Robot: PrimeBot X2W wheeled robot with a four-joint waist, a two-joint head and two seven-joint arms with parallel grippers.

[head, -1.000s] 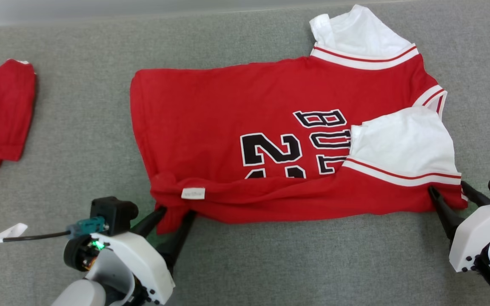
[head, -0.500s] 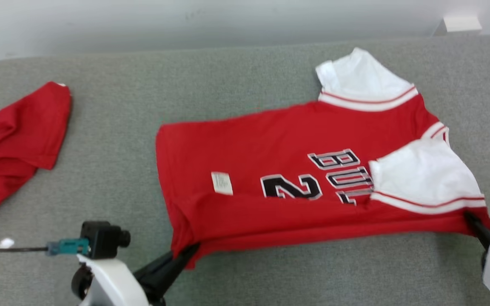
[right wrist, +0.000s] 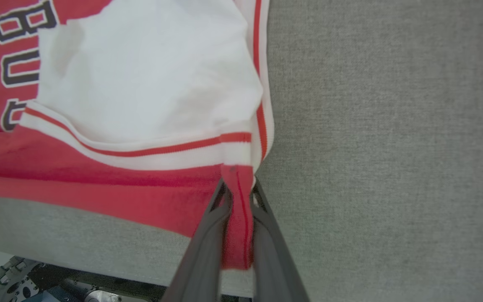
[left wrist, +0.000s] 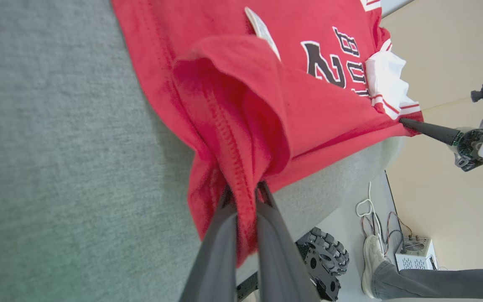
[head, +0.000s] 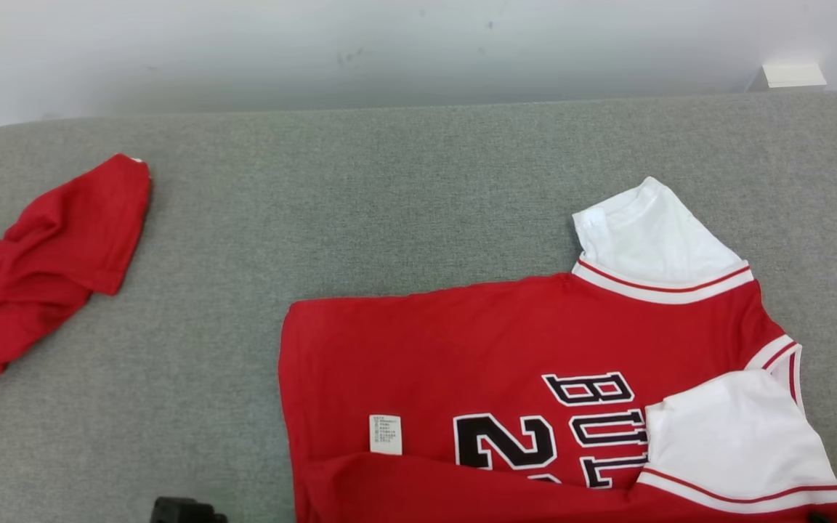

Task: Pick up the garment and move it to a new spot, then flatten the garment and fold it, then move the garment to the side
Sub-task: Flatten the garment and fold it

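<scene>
**A:** Head view first: where is the garment?

**B:** The red garment (head: 462, 349) lies on the grey cloth-covered desk (head: 389, 203), toward the near right, and runs off the bottom edge. Its black number and letters face up. The white sleeves are at the right end, and a small white label (head: 385, 434) sits toward the left end. The near long edge is folded up over the bottom of the print.

**A:** Anything else there?

**B:** A second red cloth (head: 41, 261) lies crumpled at the far left, well apart from it.

**A:** Left wrist view?

**B:** The left claw (left wrist: 245, 191) is clamped tight on the hem corner, with the stitched seam running between its fingers. The cloth rises off the desk there like a tent. The right claw (left wrist: 409, 123) shows at the garment's other end, its tip in the red edge under the white sleeve. Past the desk's edge, a person's shoe (left wrist: 371, 260) stands on the floor near a wheel.

**A:** Right wrist view?

**B:** The right claw is pinched almost closed on the red corner, just below the striped trim, with cloth between its fingers. Bare grey desk lies to the right.
</scene>
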